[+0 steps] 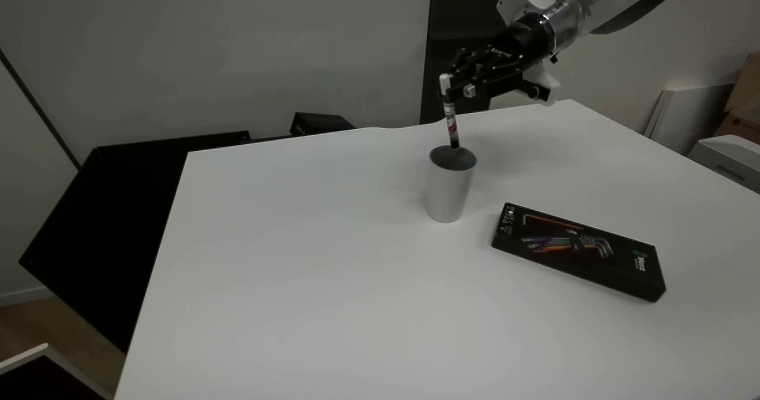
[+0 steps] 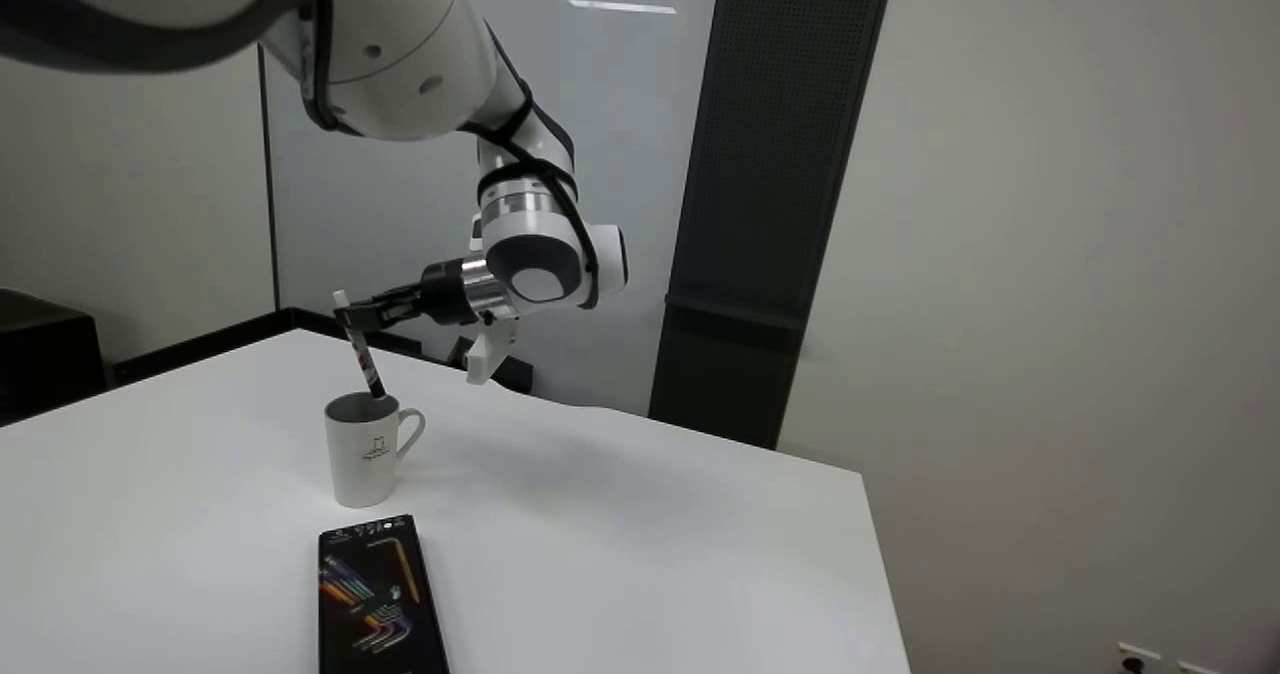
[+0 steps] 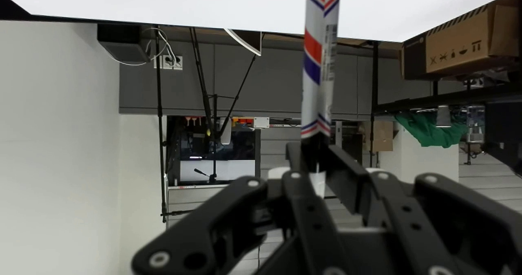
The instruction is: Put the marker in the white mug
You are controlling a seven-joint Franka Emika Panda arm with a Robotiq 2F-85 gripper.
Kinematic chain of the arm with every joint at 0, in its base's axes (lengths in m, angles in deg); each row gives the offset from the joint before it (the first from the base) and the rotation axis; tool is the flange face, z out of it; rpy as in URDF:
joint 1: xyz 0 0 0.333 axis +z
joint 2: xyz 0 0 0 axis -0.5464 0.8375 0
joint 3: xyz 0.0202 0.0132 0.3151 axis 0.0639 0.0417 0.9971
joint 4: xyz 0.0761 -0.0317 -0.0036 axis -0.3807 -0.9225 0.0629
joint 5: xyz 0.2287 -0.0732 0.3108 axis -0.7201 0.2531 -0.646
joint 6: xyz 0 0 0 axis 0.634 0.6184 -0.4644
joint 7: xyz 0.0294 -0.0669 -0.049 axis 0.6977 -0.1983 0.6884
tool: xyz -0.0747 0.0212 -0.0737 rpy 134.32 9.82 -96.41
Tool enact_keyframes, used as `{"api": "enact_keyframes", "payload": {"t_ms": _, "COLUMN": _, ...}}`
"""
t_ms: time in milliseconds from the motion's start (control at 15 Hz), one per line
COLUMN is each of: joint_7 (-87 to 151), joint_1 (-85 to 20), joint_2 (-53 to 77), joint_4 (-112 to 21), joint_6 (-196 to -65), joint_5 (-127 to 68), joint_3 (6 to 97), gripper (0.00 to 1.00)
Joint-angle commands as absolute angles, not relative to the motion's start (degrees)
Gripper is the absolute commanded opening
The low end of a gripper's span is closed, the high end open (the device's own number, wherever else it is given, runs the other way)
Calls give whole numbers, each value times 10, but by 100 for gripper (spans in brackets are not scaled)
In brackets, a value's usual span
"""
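Observation:
My gripper (image 1: 449, 95) is shut on the marker (image 1: 450, 121), near its white upper end. The marker is a white stick with red and blue marks and a black lower end. It hangs nearly upright, slightly tilted, also in an exterior view (image 2: 365, 362). The white mug (image 1: 448, 193) stands upright on the table below it, with its handle showing in an exterior view (image 2: 360, 462). The marker's lower tip is at the mug's rim; I cannot tell whether it is inside. In the wrist view the marker (image 3: 317, 67) rises from between the fingertips (image 3: 314, 154); the mug is out of view.
A flat black box with hex-key pictures (image 1: 579, 251) lies on the white table (image 1: 297, 269) near the mug, also in an exterior view (image 2: 380, 594). The wrist view is upside down and shows a cardboard box (image 3: 456, 46) beyond the table edge.

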State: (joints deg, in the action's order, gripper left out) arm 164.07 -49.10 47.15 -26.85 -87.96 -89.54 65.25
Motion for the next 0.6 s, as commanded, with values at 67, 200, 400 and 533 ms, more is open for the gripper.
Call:
{"api": "enact_keyframes", "payload": {"t_ms": 67, "joint_7": 1646, "joint_1": -481, "joint_2": 499, "joint_4": -238, "joint_6": -862, "joint_5": -916, "joint_3": 639, "gripper": 8}}
{"api": "enact_keyframes", "payload": {"t_ms": 200, "joint_7": 1648, "joint_1": -481, "joint_2": 506, "joint_4": -239, "joint_6": -863, "joint_5": -919, "joint_3": 637, "gripper": 8}}
{"api": "enact_keyframes", "payload": {"t_ms": 400, "joint_7": 1646, "joint_1": -480, "joint_2": 517, "joint_4": -239, "joint_6": -862, "joint_5": -924, "joint_3": 634, "gripper": 8}}
{"api": "enact_keyframes", "payload": {"t_ms": 533, "joint_7": 1646, "joint_1": -479, "joint_2": 520, "joint_4": -240, "joint_6": -864, "joint_5": -923, "joint_3": 631, "gripper": 8}}
